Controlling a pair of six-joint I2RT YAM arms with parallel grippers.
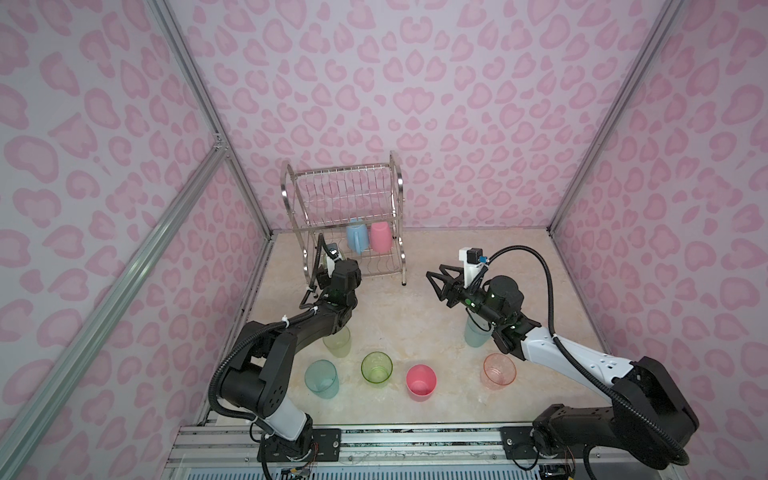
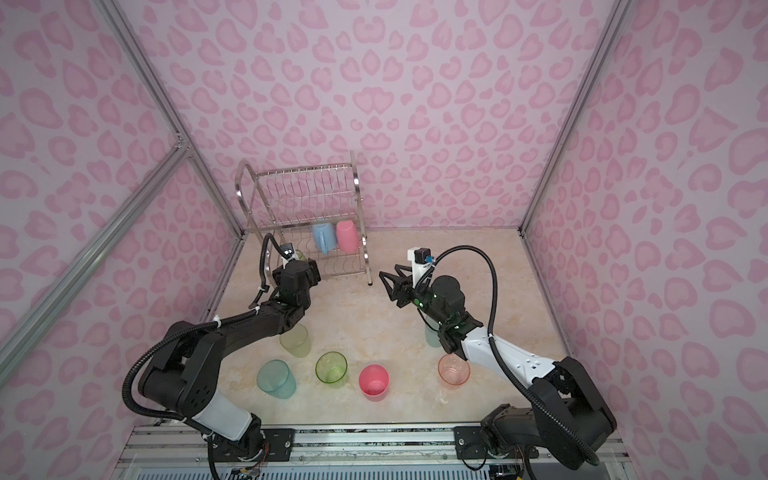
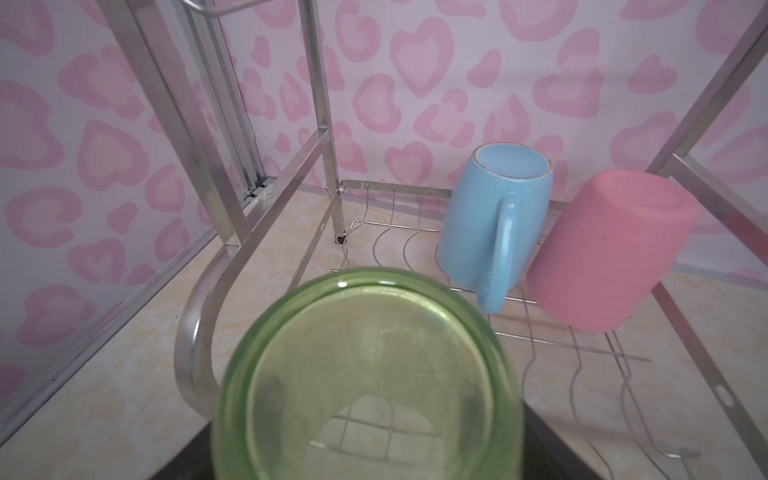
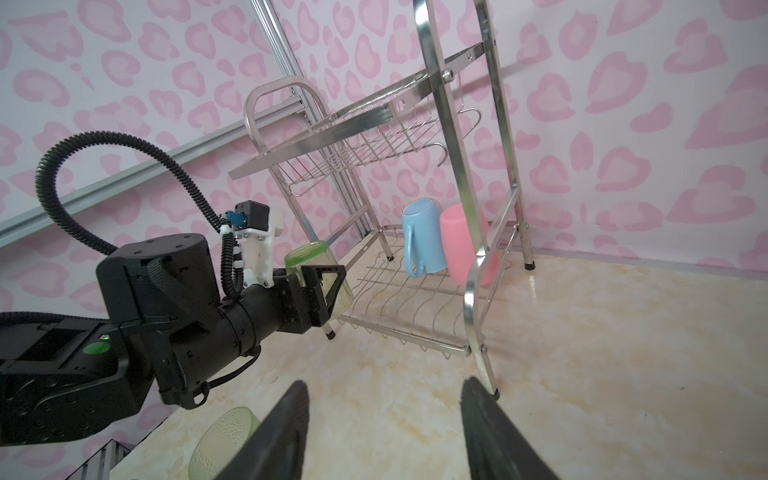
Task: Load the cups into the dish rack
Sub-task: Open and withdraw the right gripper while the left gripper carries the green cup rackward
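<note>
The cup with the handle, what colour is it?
The mug is light blue, seen best in the left wrist view.

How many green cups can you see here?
3. One green cup is gripped by the left gripper at the dish rack. A pale one stands partly under the left arm. A brighter one stands between a teal cup and a pink cup. The arms could hide more.
</note>
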